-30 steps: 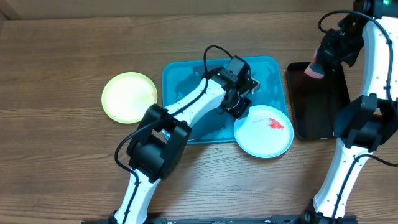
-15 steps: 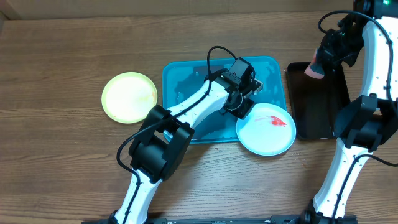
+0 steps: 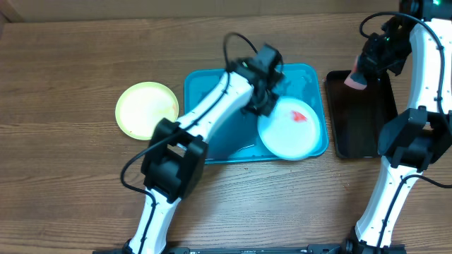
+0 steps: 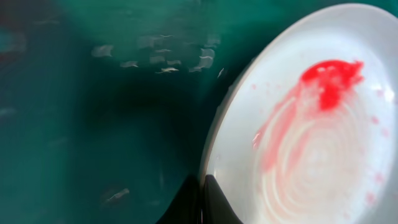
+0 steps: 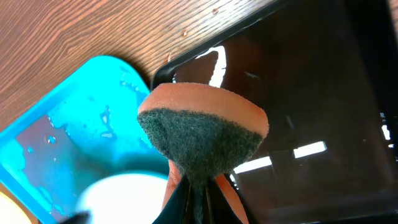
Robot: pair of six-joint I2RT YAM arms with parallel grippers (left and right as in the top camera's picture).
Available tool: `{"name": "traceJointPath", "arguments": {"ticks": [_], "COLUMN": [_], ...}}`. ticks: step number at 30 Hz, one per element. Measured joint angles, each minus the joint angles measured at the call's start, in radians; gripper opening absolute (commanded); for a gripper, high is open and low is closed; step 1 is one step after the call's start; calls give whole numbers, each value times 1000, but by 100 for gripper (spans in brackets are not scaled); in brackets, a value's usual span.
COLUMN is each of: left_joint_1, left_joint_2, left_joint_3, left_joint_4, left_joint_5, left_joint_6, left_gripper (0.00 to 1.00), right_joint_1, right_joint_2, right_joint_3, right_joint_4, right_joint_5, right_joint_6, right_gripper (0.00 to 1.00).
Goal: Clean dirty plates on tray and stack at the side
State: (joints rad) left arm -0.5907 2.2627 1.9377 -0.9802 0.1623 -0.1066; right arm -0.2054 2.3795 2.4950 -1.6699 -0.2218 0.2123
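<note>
Left gripper: pinched tight on the rim of the white plate, on the plate's left side. Nothing else in its jaws.
White plate: at the blue tray, by the tray's front right corner. I can't tell if its front edge is riding up on the tray's rim or clear of it.
Sauce: one red blob, with a thin pink swirl trailing off it toward the middle of the plate.
Green plate: on the tabletop just left of the tray, apart from it. No red on it that I can spot from above, so that's my guess for the stack spot.
Right gripper: squeezed shut on a sponge (orange body, green scrubby face). It hangs over the far left corner of the black tray, well apart from the plate.
Step in hand: my read is hold-and-scrub. The left arm keeps hold of the plate at the tray, then the sponge comes over.
Doing it well: keep the rim pinch firm, because the tray looks wet and the plate could skate. Land the green face square on the blob. Wipe toward the held rim, not away, so the plate doesn't pivot out. Go light on the pressure near the tray's edge.
</note>
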Motion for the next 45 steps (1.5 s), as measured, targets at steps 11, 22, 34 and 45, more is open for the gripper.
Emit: {"name": "traceJointPath", "arguments": {"ticks": [11, 22, 34, 45], "left_joint_1": [148, 150, 261, 190], "left_joint_2": [0, 0, 0, -140], "left_joint_3": [90, 0, 0, -3], "left_joint_4": [-146, -130, -229, -273], "left_joint_5": [-104, -88, 69, -51], "left_joint_6": [-69, -116, -315, -416], "left_gripper": [4, 33, 17, 19], "right_joint_1": [170, 304, 303, 304], "right_joint_2": [0, 0, 0, 0], "right_joint_3": [0, 0, 0, 0], "right_joint_4": [14, 27, 26, 5], "right_joint_5": [-1, -6, 4, 31], "right_joint_6": [-3, -3, -3, -3], "right_gripper": [4, 4, 4, 4]}}
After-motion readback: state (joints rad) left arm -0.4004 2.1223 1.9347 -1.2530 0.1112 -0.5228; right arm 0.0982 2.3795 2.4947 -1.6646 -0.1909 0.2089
